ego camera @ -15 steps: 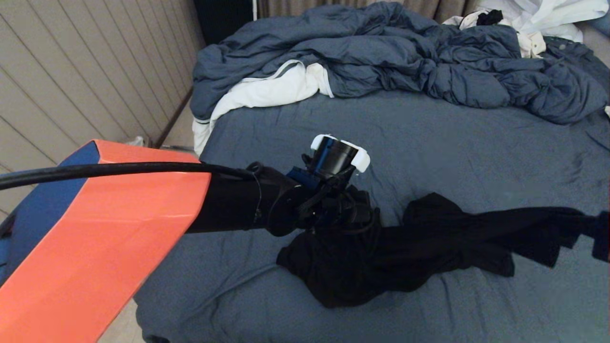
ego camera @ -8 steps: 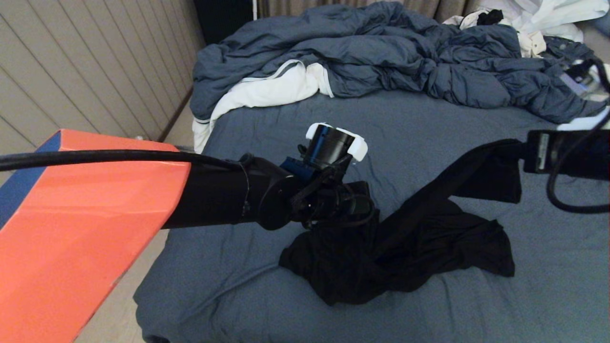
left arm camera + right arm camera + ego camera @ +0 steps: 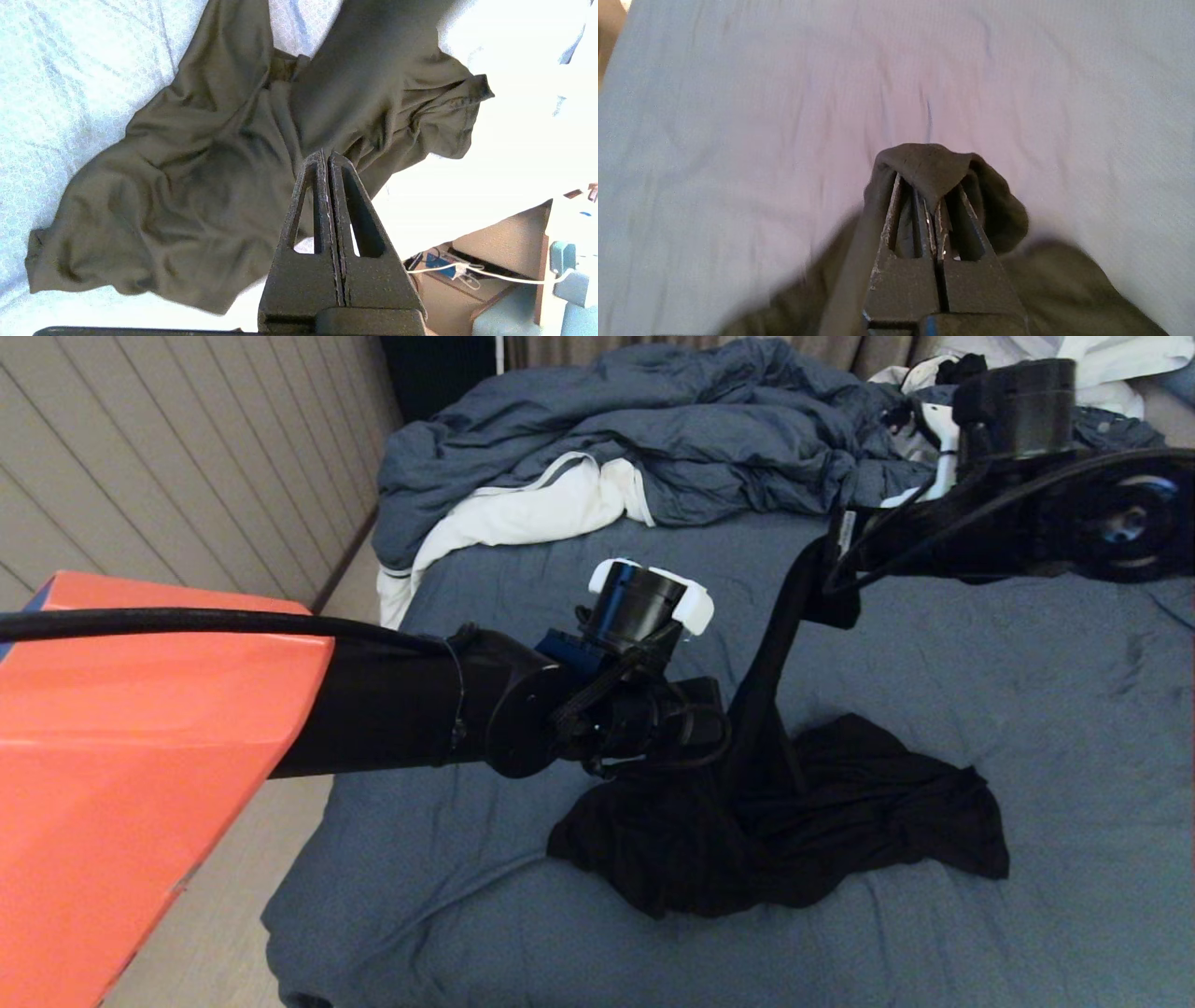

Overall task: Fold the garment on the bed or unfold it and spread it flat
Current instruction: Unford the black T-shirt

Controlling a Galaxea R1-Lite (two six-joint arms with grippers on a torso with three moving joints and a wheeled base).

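The black garment (image 3: 840,831) lies crumpled on the slate-blue bed (image 3: 1027,709), with no print showing. One corner of it rises as a taut strand to my right gripper (image 3: 826,593), which hangs high over the bed's middle. In the right wrist view that gripper (image 3: 930,189) is shut on the garment (image 3: 934,165), and cloth drapes over its tips. My left gripper (image 3: 327,156) is shut and empty above the garment (image 3: 187,186), at the heap's left side. In the head view its wrist hides the fingers.
A puffy blue-grey duvet (image 3: 747,439) is heaped along the back of the bed. A white cloth with a grey stripe (image 3: 523,513) lies at its left end, and white clothes (image 3: 1074,364) lie back right. A panelled wall (image 3: 140,476) and floor (image 3: 233,933) run along the bed's left edge.
My right gripper has swung from the right edge toward the back middle, pulling one corner of the garment into a taut strand. The left arm rose slightly.
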